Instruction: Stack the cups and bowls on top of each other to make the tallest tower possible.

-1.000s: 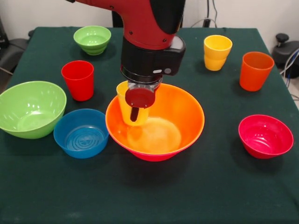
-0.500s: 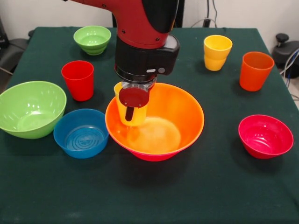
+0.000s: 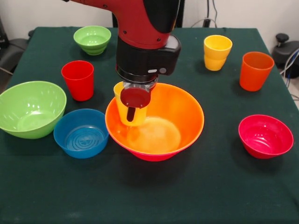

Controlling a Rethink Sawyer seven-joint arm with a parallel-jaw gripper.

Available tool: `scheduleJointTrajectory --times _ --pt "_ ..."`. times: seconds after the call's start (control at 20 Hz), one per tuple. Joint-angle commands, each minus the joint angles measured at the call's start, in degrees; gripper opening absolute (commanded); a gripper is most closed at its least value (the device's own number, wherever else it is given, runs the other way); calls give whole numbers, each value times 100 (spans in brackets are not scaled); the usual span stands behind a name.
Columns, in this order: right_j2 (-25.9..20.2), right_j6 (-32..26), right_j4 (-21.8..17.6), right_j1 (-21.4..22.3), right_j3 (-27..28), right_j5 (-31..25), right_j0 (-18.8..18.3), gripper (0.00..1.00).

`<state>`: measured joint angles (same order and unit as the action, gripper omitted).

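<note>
My gripper point(image 3: 130, 112) is shut on a yellow cup point(image 3: 140, 119) and holds it upright over the left inner side of the large orange bowl point(image 3: 175, 119). That bowl sits nested in the pink bowl point(image 3: 154, 157), of which only a strip shows beneath. A second yellow cup point(image 3: 217, 52) and the orange cup point(image 3: 255, 70) stand at the far right. The red cup point(image 3: 78, 79) stands at the left. Whether the held cup touches the orange bowl I cannot tell.
A small green bowl point(image 3: 92, 39) sits far left. A larger green bowl point(image 3: 30, 108) and a blue bowl point(image 3: 81, 133) lie left of the orange bowl. A small red bowl point(image 3: 265, 136) sits at the right. All are on a dark green tablecloth point(image 3: 149, 196).
My gripper has shifted slightly to the left with the yellow cup in it. The bowls and the other cups have not moved.
</note>
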<state>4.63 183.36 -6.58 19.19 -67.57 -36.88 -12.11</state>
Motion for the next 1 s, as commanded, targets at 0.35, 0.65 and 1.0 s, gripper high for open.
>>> scheduleJointTrajectory --times 0.35,0.65,1.0 --pt "-750 -1640 -466 68 -111 -51 -142 0" --pt "-704 -1677 -551 -2 -7 -157 -75 0" --pt "-712 -1592 -537 -53 10 -144 -46 0"
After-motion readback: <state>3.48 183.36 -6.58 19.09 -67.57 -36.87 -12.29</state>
